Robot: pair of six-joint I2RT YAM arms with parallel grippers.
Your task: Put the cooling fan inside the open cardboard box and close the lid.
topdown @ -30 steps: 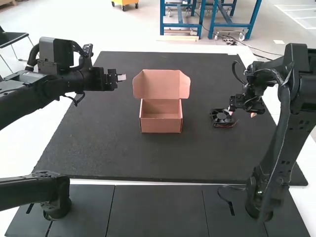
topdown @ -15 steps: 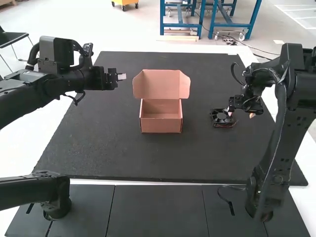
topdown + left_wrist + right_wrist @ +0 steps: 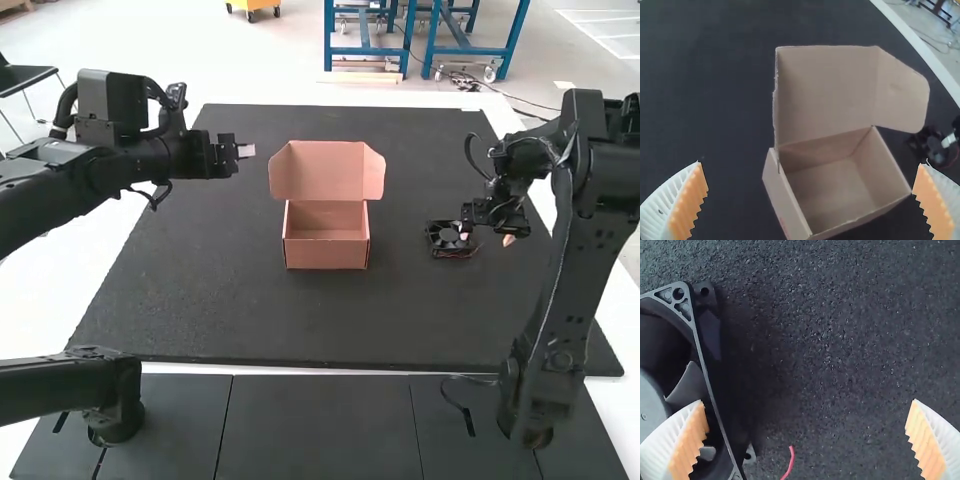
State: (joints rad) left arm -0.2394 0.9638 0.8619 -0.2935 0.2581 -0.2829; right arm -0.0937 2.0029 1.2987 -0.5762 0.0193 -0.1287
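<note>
The cooling fan (image 3: pixel 447 237) lies flat on the mat (image 3: pixel 200 280) right of the open cardboard box (image 3: pixel 326 240), the right gripper (image 3: pixel 488 236) low over its right edge with fingers spread wide, while the left gripper (image 3: pixel 240 152), fingers also spread, hangs left of the raised lid (image 3: pixel 327 170)

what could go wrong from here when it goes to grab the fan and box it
1. The right gripper is open but off-centre: one finger is over the fan frame, the other over bare mat. Closing may catch only an edge, and the fan could tip or slip out.
2. The red wire beside the fan could snag, or trail over the box wall and keep the lid from closing.
</note>
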